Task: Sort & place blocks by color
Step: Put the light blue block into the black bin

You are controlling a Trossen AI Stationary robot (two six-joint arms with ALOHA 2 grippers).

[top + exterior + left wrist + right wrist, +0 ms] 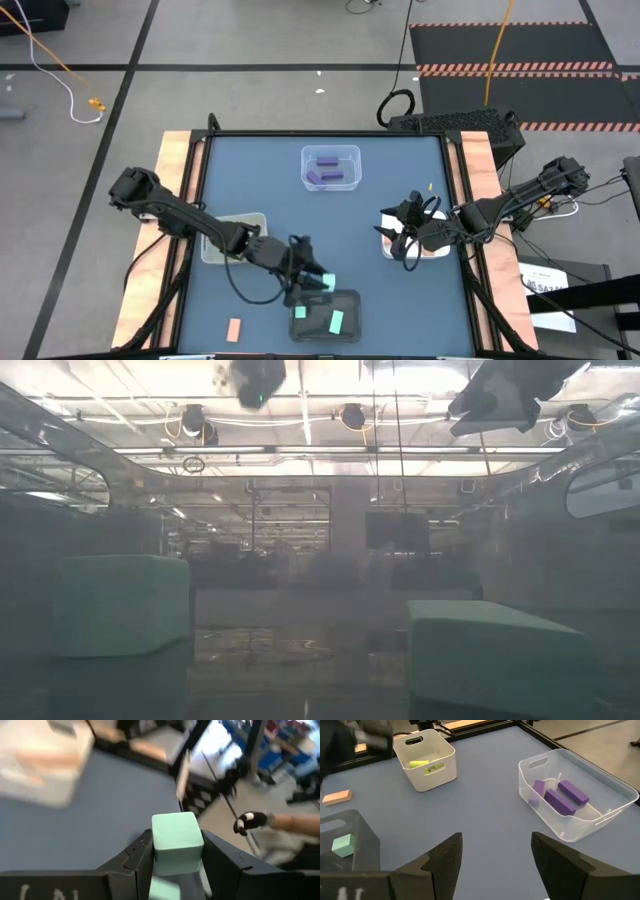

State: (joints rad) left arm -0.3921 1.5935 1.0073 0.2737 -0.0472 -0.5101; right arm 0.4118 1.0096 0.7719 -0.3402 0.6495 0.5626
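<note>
Left wrist view: the left gripper (177, 855) is seen with its two dark fingers (137, 857) pressed against opposite sides of a light cyan cube (177, 837), which is held clear of the blue table (100, 815). From the high view, this gripper (318, 279) is located just above the rim of the black tray (352, 298) at the table's near edge. Two more light cyan blocks (336, 320) are seen lying inside that tray. A salmon-orange block (233, 329) lies on the table surface, apart from the tray and on its left side. A white tray (212, 252) is placed under the left forearm.

The right gripper (405, 238) is positioned over the white tray (387, 247) on the right side of the table. In the right wrist view its fingers (445, 852) stand wide apart, and nothing is held between them. Yellow-green pieces (420, 764) are visible in the tray under the left forearm from that view. Three purple blocks (560, 800) rest in the clear tray (600, 815) toward the table's far edge.

A person's hand in a dark glove (250, 821) is visible beyond the table
</note>
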